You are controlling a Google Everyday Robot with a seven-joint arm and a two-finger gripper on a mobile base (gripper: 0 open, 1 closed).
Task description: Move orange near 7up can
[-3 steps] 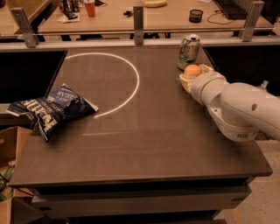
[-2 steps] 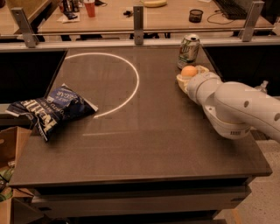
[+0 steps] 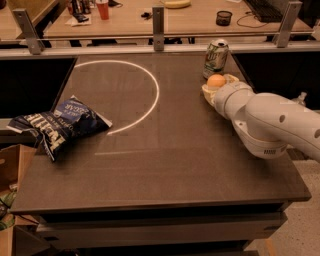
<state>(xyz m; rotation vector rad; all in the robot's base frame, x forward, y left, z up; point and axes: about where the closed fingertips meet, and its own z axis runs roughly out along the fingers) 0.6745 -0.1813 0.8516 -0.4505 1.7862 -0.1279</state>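
Dark brown worktop [image 3: 165,170] fills most of the view, with a white arc [image 3: 152,90] painted across its far half. Beyond a metal rail [image 3: 100,37], a wooden desk carries a red cup [image 3: 103,9] and a banana [image 3: 176,4]. On the left of the worktop lies a crumpled blue chips bag [image 3: 57,122]. At the far right stands the 7up can [image 3: 216,57], upright. A white arm reaches in from the right, and its gripper [image 3: 218,85] sits just on the near side of the can, its cream fingers [image 3: 206,91] opening around the orange [image 3: 216,80]. The orange is right beside the can's base.
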